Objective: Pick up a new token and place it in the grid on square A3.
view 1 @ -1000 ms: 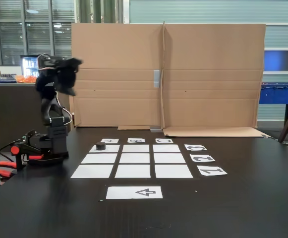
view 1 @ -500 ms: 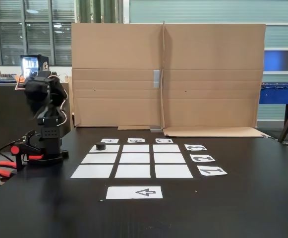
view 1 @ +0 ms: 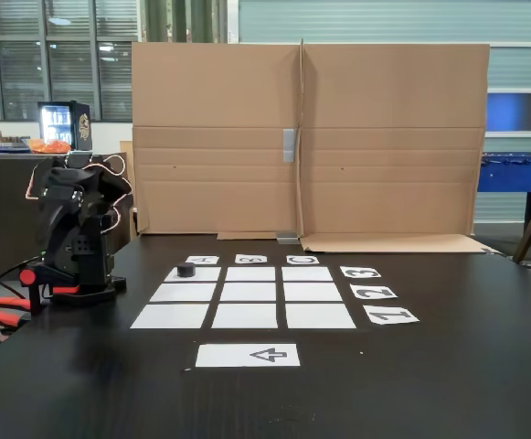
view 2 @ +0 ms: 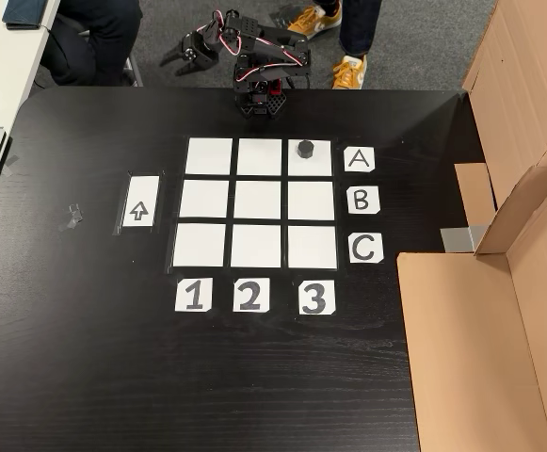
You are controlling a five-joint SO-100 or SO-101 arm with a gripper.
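Note:
The token (view 2: 304, 149) (view 1: 185, 270) is a small black puck resting on square A3 (view 2: 313, 165), the corner cell in line with the "A" label (view 2: 359, 160) and the "3" label (view 2: 314, 298). The grid (view 2: 257, 201) (view 1: 247, 293) is nine white paper cells on the black table; its other cells are bare. My arm (view 1: 73, 229) is folded back over its base at the table edge. In the other view, the gripper (view 2: 177, 66) points away from the grid, past the table edge. Its jaws look spread, with nothing between them.
A white arrow sheet (view 2: 139, 202) (view 1: 248, 355) lies beside the grid on column 1's side. A tall cardboard wall (view 1: 306, 137) (view 2: 518, 188) stands past column 3. A person's yellow shoes (view 2: 348, 71) are on the floor behind the arm's base. Tape scraps (view 2: 71, 217) lie near the arrow sheet.
The arm has folded down from a raised pose and drawn back over its base, away from the grid. The token has stayed on its cell.

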